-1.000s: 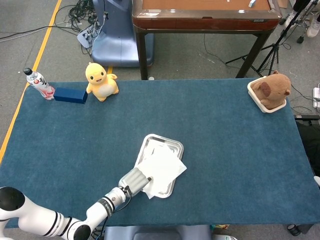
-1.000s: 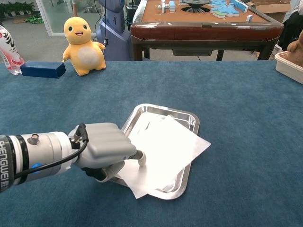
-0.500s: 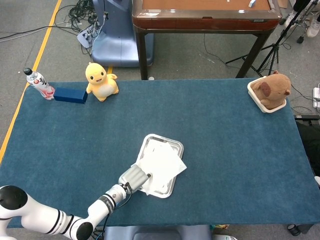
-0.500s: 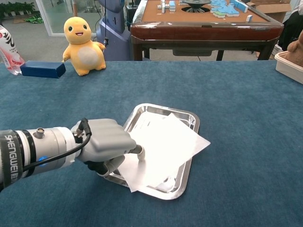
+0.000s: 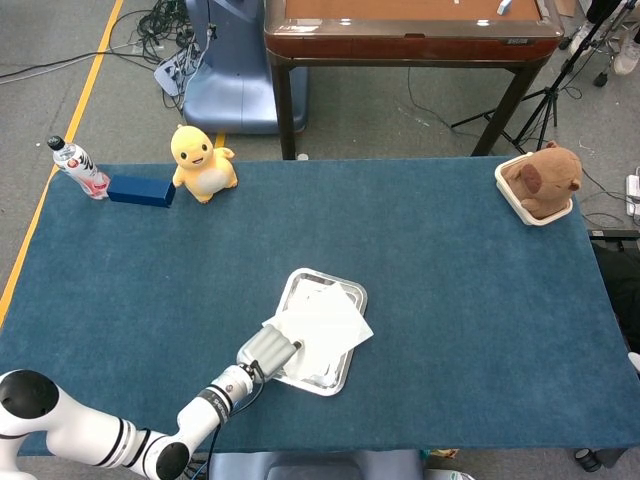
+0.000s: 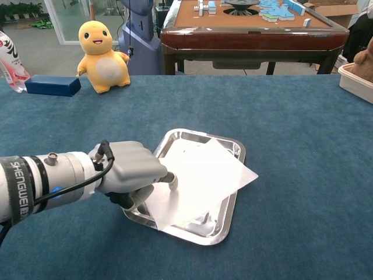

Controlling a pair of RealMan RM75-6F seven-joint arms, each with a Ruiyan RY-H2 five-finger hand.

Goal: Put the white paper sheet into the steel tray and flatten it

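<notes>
Paper (image 6: 201,175) lies across the tray (image 6: 228,144), skewed: right corner overhangs the right rim, near corner rides up over the near-left rim. Not flat; the near edge is lifted off the tray floor, which shows beneath it. Tray sits mid-table, nearer my side.

My left hand (image 6: 133,172) is at the tray's near-left edge, fingers curled, one fingertip (image 6: 173,182) on the paper's left edge. Whether I pinch the sheet or only press it, I cannot tell. Right hand not visible in either view.

Progress, as I judge it: sheet roughly placed. Remaining: square it inside the rims, then press it down flat.
</notes>
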